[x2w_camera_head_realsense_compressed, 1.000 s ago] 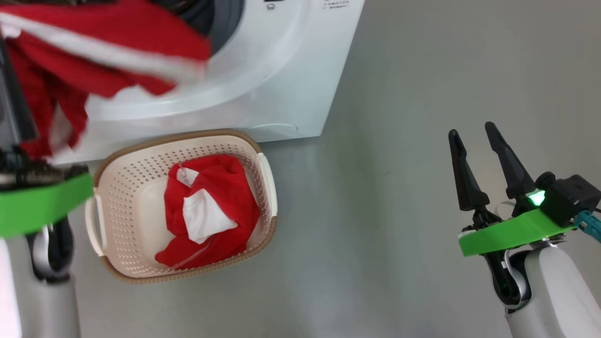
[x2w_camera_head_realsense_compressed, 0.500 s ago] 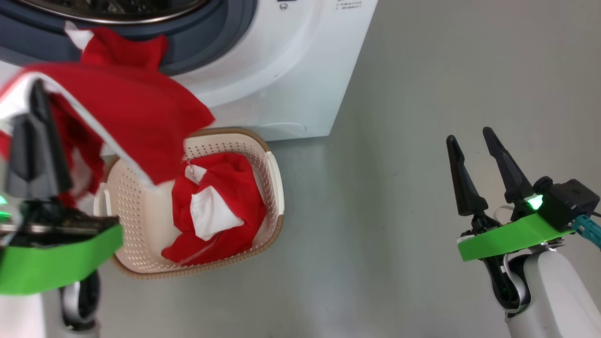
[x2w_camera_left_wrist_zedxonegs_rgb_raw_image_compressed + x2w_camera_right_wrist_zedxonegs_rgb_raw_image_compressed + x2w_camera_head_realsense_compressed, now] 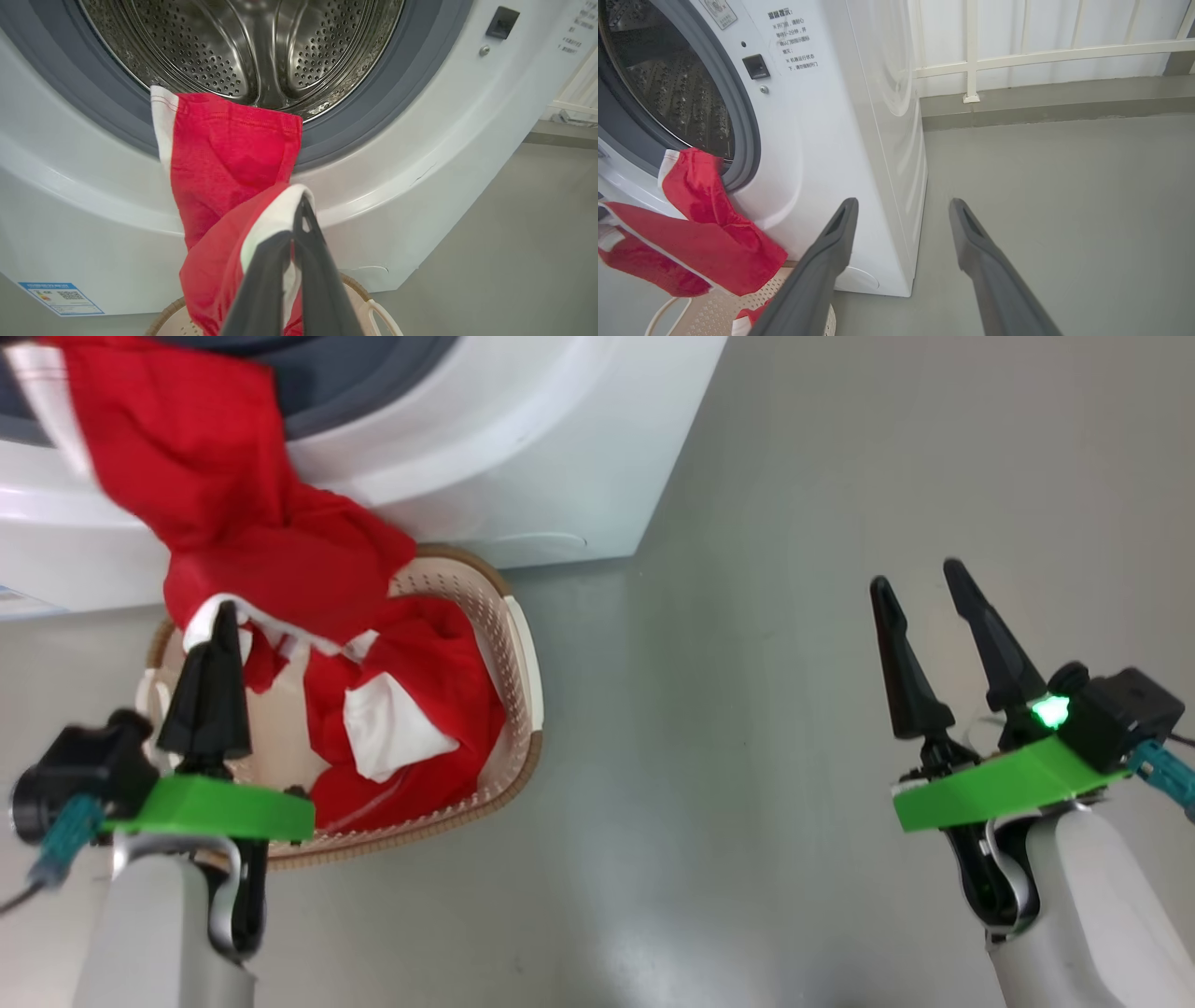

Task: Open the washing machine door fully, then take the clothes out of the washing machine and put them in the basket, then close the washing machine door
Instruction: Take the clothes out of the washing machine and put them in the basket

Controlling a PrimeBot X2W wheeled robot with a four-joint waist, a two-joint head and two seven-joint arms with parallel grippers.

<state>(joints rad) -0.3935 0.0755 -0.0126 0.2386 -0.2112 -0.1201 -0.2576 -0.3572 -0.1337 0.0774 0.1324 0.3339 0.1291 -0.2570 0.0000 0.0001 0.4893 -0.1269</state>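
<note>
A red garment with white trim [image 3: 215,495] hangs from the washing machine's [image 3: 523,448] grey-rimmed drum mouth [image 3: 373,93] down over the basket [image 3: 518,709]. My left gripper [image 3: 224,616] is shut on its white-trimmed lower edge [image 3: 275,224], just above the basket's left half. A second red and white piece of clothes [image 3: 420,709] lies inside the cream basket, which stands on the floor against the machine's front. My right gripper [image 3: 916,574] hovers open and empty over the floor, far right of the basket. The washing machine door is out of view.
Bare grey floor [image 3: 747,709] stretches right of the machine and the basket. A white railing [image 3: 971,56] and a low kerb run behind the machine's right side. A blue-white label [image 3: 60,298] sits low on the machine's front.
My left gripper has come down from the drum mouth to just above the basket, pulling the red garment with it. The head camera shifted. The right gripper has moved only slightly.
</note>
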